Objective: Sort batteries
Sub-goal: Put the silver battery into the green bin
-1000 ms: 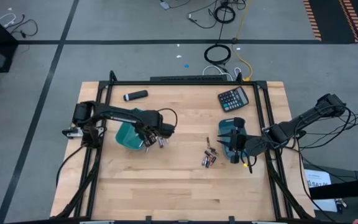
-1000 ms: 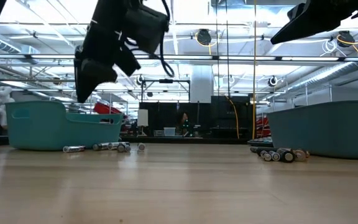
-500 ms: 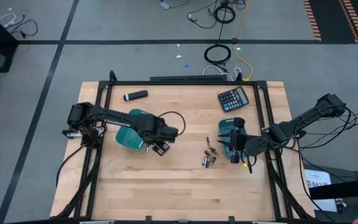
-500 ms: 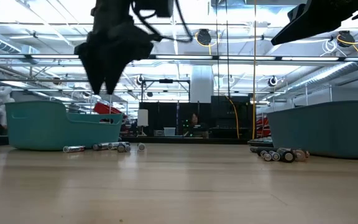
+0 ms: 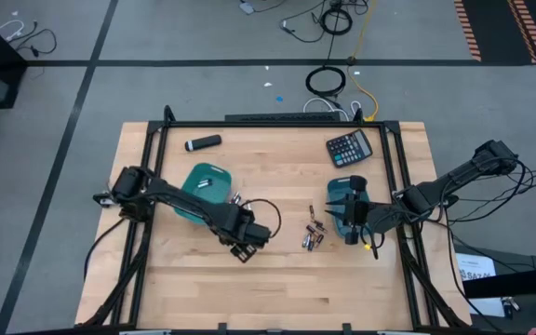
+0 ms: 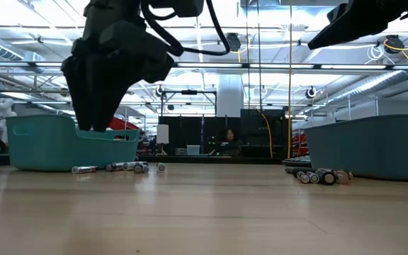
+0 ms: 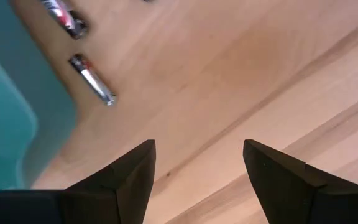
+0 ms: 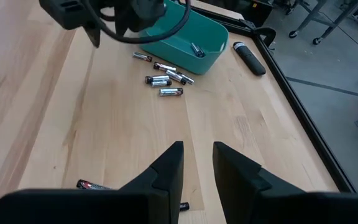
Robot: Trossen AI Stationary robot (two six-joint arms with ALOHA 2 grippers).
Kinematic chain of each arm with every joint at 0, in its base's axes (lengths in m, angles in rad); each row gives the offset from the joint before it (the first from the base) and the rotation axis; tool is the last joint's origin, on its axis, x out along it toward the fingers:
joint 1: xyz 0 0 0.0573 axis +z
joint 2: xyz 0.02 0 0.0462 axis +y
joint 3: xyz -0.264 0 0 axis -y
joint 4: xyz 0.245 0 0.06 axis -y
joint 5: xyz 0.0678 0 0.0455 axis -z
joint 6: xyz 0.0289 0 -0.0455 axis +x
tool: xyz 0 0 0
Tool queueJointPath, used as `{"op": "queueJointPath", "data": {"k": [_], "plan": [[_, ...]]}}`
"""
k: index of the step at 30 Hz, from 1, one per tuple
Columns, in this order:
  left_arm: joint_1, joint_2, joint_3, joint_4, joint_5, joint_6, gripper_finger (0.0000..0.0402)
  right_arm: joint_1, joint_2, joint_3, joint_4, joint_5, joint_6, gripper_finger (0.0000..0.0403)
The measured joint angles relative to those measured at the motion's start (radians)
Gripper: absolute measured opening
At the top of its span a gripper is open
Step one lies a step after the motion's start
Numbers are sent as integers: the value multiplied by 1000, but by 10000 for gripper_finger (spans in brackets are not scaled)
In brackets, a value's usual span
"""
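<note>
While jaws wide, batteries point(image 7: 92, 79) beyond.

batteries point(image 8: 91, 185) at the right wrist view's edge, partly hidden behind jaws

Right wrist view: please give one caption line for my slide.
Past the right gripper, batteries lie beside a teal tray.

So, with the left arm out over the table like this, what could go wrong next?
1. The left pincer is open and empty over bare wood; reaching back, it could scatter the loose batteries beside the left teal tray.
2. The batteries near the right tray lie clustered, so the waiting right pincer might pinch two together.
</note>
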Motion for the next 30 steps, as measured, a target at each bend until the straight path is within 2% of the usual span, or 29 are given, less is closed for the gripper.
{"op": "queueJointPath", "data": {"k": [7, 14, 19, 26, 30], "plan": [[-3, 23, -11, -113, -47, 50, 253, 0, 0, 0, 4, 0, -1, 77], [6, 23, -93, -112, -45, 98, 253, 0, 0, 0, -2, -1, 5, 77], [20, 21, -135, -115, -100, 110, 253, 0, 0, 0, -1, 0, 4, 77], [68, 18, -156, -133, -106, 205, 253, 0, 0, 0, -1, 0, 4, 77], [96, 10, -153, -111, -100, 204, 253, 0, 0, 0, -9, 0, 6, 77]]}}
